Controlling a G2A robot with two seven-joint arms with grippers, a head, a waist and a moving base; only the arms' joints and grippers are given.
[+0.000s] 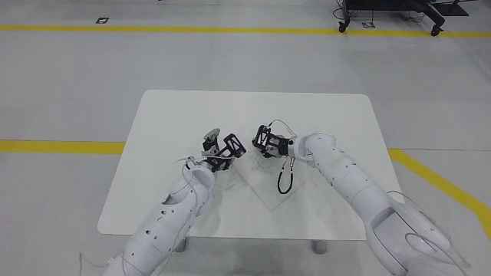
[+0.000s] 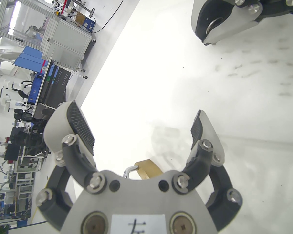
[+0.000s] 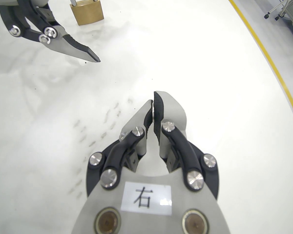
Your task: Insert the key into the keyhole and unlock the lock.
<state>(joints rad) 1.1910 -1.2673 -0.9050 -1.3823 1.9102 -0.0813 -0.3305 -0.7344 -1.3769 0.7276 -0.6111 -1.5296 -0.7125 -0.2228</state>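
Observation:
A brass padlock (image 3: 86, 10) with a steel shackle stands upright on the white table (image 1: 330, 115). In the left wrist view the padlock (image 2: 146, 169) shows just below my left gripper (image 2: 136, 113), which is open, hovers over it and touches nothing. In the right wrist view one of the left gripper's fingers (image 3: 73, 49) points down beside the lock. My right gripper (image 3: 153, 98) is shut on the key (image 3: 151, 110), a thin metal blade pinched between the pads. The key's round head (image 2: 213, 25) shows between those pads. Both grippers (image 1: 224, 149) (image 1: 261, 139) meet at the table's middle.
A black cable (image 1: 285, 178) loops off the right forearm above the table. The tabletop carries faint scuff marks (image 3: 92, 142). Yellow floor lines (image 1: 230, 28) run around the table, and racks and carts stand far behind.

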